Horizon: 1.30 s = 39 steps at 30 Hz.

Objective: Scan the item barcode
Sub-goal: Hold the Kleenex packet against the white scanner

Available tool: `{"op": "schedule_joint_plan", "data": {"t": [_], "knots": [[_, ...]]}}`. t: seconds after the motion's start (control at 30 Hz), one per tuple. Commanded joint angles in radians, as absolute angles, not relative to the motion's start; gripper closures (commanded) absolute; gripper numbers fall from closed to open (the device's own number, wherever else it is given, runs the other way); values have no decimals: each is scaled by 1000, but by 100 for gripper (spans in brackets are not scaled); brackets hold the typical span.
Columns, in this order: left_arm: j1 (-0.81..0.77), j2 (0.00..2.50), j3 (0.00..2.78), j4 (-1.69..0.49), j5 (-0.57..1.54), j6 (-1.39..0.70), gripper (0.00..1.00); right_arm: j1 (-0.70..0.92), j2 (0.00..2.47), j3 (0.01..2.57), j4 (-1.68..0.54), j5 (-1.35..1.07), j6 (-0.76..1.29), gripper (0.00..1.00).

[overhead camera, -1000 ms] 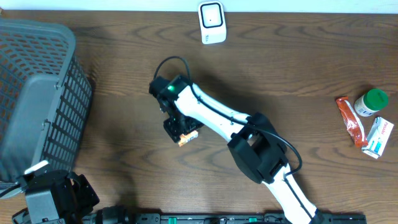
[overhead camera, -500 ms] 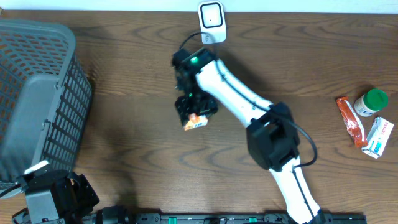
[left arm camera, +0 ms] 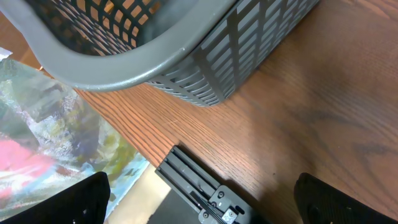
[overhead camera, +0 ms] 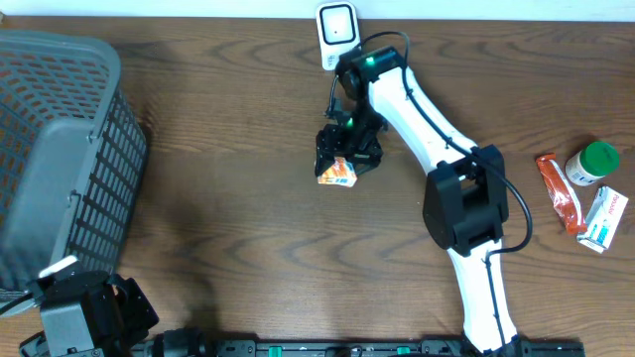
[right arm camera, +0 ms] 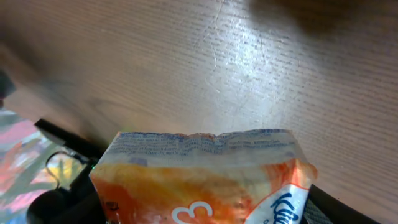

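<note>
An orange and white tissue packet (overhead camera: 337, 175) hangs over the table, with my right gripper (overhead camera: 346, 157) shut on it. In the right wrist view the packet (right arm camera: 205, 174) fills the space between the dark fingers (right arm camera: 326, 208), its printed end toward the wood. The white barcode scanner (overhead camera: 338, 36) stands at the table's far edge, a little beyond the packet. My left gripper (left arm camera: 202, 200) rests at the near left corner beside the basket, open with nothing between its fingers (left arm camera: 84, 199).
A grey mesh basket (overhead camera: 60, 149) fills the left side and shows in the left wrist view (left arm camera: 205, 68). At the right edge lie an orange sachet (overhead camera: 561, 193), a green-capped bottle (overhead camera: 592, 163) and a white-blue box (overhead camera: 603, 219).
My right arm has swung the packet from the middle of the table up and to the right, closer to the scanner. The left arm has stayed still.
</note>
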<state>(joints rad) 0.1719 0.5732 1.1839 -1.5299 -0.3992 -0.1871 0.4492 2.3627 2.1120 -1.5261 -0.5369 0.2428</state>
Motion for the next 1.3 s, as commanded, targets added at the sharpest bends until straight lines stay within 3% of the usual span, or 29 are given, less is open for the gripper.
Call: {"op": "schedule_joint_plan", "data": {"t": [0.0, 0.27, 0.77, 1.27], "knots": [[167, 570, 1185, -1532, -413, -196, 5, 431, 2362, 2131, -1532, -598, 208, 32], [167, 570, 1185, -1532, -413, -196, 5, 422, 2362, 2131, -1488, -594, 177, 36], [167, 570, 1185, -1532, -413, -196, 5, 344, 2362, 2131, -986, -585, 196, 38], [167, 570, 1185, -1532, -413, -196, 5, 339, 2362, 2131, -513, -334, 193, 36]]}}
